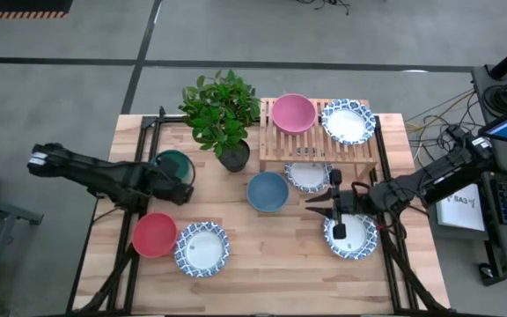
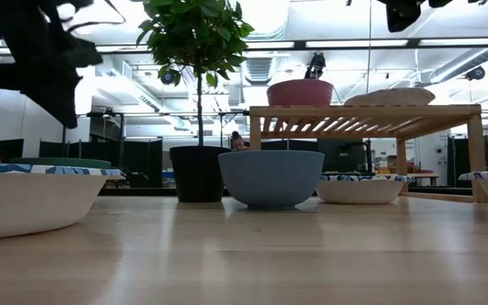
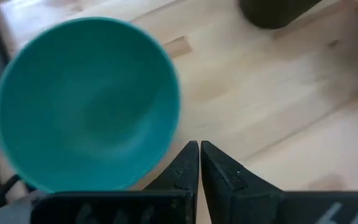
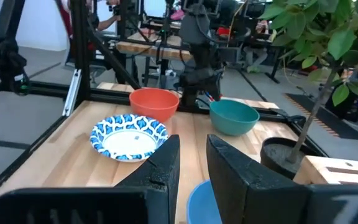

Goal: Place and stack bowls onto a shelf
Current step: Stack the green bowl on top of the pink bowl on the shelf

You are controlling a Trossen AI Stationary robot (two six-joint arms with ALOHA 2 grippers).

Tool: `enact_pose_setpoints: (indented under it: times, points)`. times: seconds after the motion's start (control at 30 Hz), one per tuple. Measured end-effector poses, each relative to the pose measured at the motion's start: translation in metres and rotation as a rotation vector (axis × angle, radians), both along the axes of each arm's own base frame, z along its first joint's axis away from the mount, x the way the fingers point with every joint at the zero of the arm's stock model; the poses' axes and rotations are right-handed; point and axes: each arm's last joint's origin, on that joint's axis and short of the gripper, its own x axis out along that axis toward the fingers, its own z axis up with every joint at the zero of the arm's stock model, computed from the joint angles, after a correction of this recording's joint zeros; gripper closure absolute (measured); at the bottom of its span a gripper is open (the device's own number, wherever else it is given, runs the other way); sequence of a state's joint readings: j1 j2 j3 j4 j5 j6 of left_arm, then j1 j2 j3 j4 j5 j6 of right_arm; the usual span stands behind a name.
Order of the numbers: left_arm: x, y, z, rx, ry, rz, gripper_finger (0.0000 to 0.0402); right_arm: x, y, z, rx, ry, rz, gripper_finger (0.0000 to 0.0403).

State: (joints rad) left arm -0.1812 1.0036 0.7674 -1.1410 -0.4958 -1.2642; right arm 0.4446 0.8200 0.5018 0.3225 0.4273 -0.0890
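Shelf w/ pink bowl + patterned bowl on top; plant pot just left. Left gripper shut, empty, by green bowl. Right gripper slightly open, empty, above another patterned bowl.

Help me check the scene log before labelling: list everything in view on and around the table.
plain bowls: four; pink bowl on the shelf, blue bowl mid-table, dark green bowl at left, red bowl front left
patterned bowls: four, white with blue rims; one on the shelf, one at the shelf's front edge, one front left, one front right
shelf: one, light wooden slats, back right
plant: one, green, in a dark pot, left of the shelf
table: one, light wood
left end effector: dark, shut, empty, beside the dark green bowl
right end effector: dark, slightly open, empty, over the front-right patterned bowl
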Motion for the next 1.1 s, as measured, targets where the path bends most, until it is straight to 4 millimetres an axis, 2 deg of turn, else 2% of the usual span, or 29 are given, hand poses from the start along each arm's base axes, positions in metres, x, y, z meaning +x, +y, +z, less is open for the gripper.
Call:
enact_pose_setpoints:
  times: [0.33, 0.47, 0.67, 0.77, 1.1]
  points:
    - [0.011, 0.017, -0.012, 0.035, 0.141, 0.069, 0.0392, -0.001, 0.000, 0.008, -0.069, -0.025, 0.005, 0.0335]
    - [0.015, 0.023, -0.017, 0.020, 0.190, 0.081, 0.0352, 0.000, 0.000, 0.007, -0.064, 0.005, 0.019, 0.0335]
    - [0.023, 0.025, -0.024, 0.013, 0.208, 0.072, 0.0266, -0.001, 0.000, 0.005, -0.040, 0.027, 0.018, 0.0335]
    - [0.029, 0.025, -0.027, 0.019, 0.203, 0.049, 0.0241, -0.001, 0.000, 0.005, -0.033, 0.027, 0.018, 0.0335]
    - [0.044, 0.027, -0.050, 0.047, 0.323, 0.048, 0.0248, -0.001, 0.000, 0.000, 0.022, 0.073, 0.011, 0.0335]
